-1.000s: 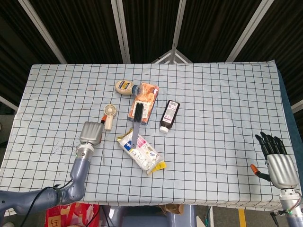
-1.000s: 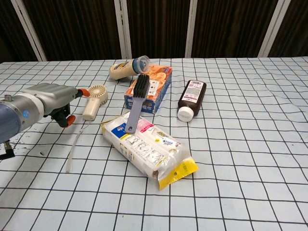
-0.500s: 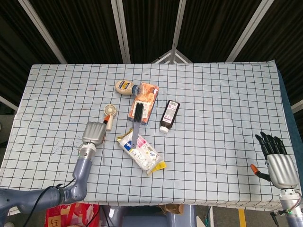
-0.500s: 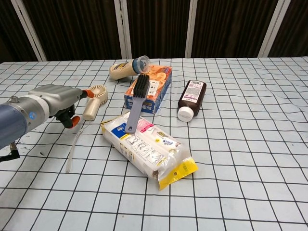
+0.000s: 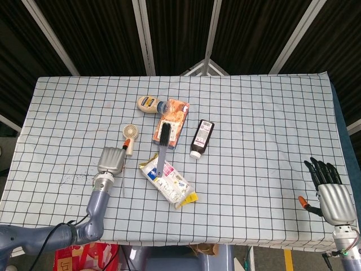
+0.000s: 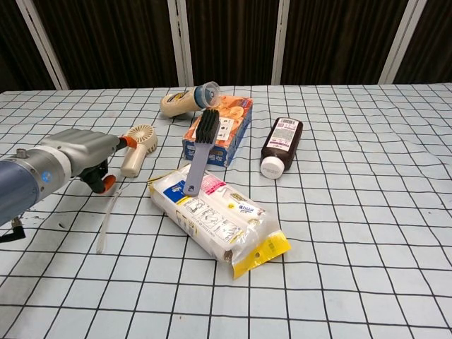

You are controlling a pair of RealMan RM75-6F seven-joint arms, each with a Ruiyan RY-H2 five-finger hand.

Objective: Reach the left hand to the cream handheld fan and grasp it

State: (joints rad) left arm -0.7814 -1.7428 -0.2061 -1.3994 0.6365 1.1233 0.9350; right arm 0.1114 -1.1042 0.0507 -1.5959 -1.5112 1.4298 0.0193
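The cream handheld fan (image 5: 130, 132) (image 6: 140, 138) lies flat on the checked cloth, left of centre, with its handle (image 6: 132, 163) pointing toward the near edge. My left hand (image 5: 110, 160) (image 6: 83, 151) hovers just left of and nearer than the fan, its silver back facing up. One orange fingertip (image 6: 127, 141) reaches close to the fan's head, while the thumb tip (image 6: 106, 184) hangs lower beside the handle. It holds nothing. My right hand (image 5: 330, 193) rests at the table's near right corner with fingers spread, out of the chest view.
Right of the fan stand an orange box (image 5: 172, 121), a tipped mayonnaise bottle (image 5: 149, 104) and a grey brush (image 5: 163, 144) leaning over a wipes packet (image 5: 169, 180). A brown bottle (image 5: 202, 138) lies further right. A thin white strip (image 6: 108, 214) lies under my left hand.
My left hand has edged to the right, closer to the fan's handle, and sunk slightly. The fan and the right hand have not moved.
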